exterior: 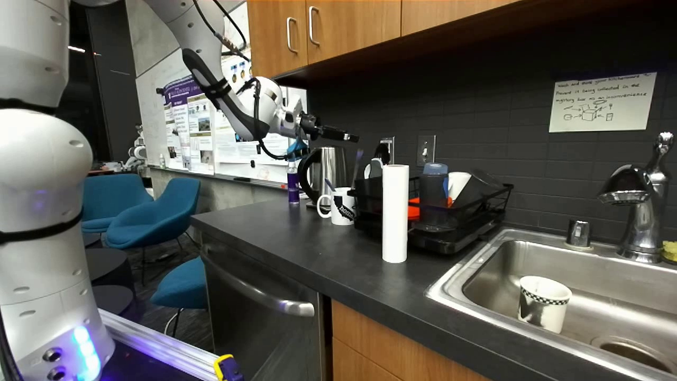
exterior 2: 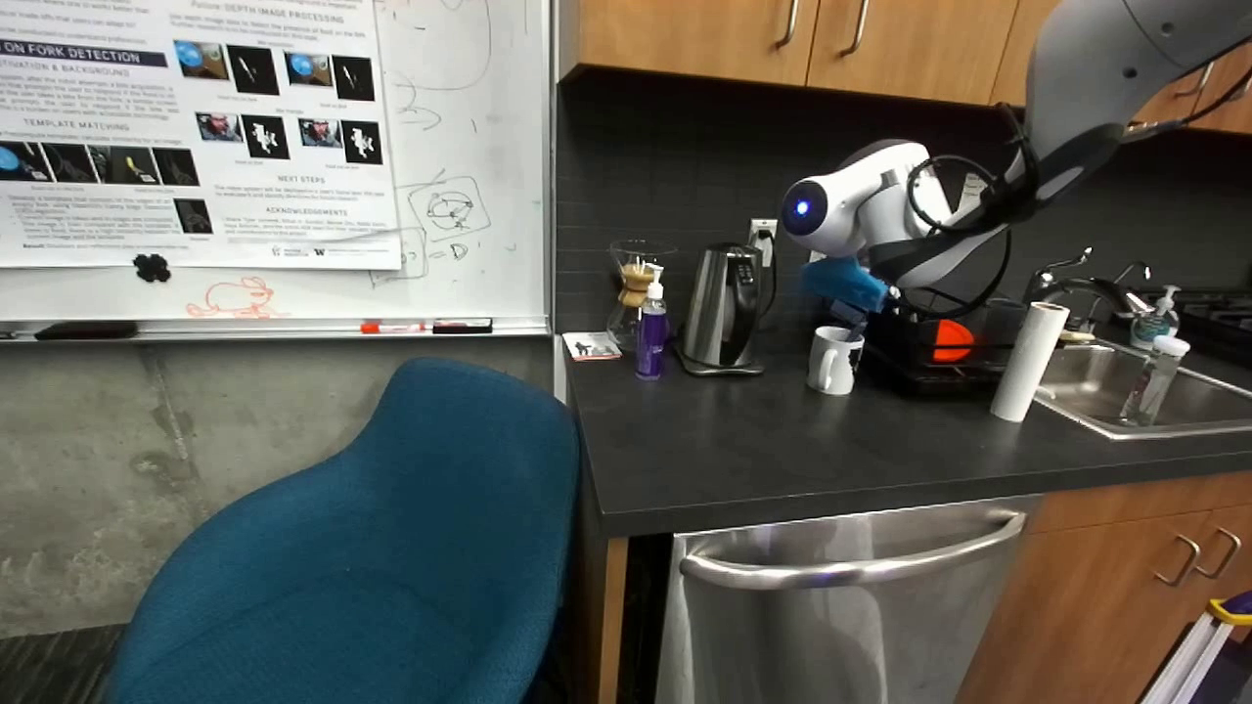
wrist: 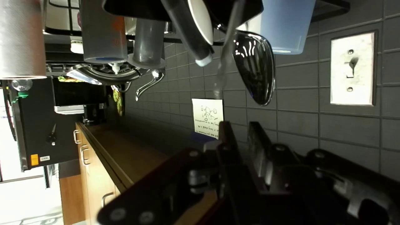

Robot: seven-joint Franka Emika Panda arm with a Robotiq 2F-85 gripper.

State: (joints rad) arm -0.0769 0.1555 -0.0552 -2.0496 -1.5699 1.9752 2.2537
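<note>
Your end effector [wrist: 240, 125]: released, jaws narrowly parted, raised above the worktop [exterior: 312, 243].
Metal spoon [wrist: 254, 73]: clear of your jaws.
White mug [exterior: 341, 211]: upright on the worktop, beside the black dish rack [exterior: 447, 244].

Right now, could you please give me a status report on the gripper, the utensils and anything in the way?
Gripper slightly open, nothing held. Utensils standing in a caddy, untouched. Their tops might obstruct lowering.
</note>
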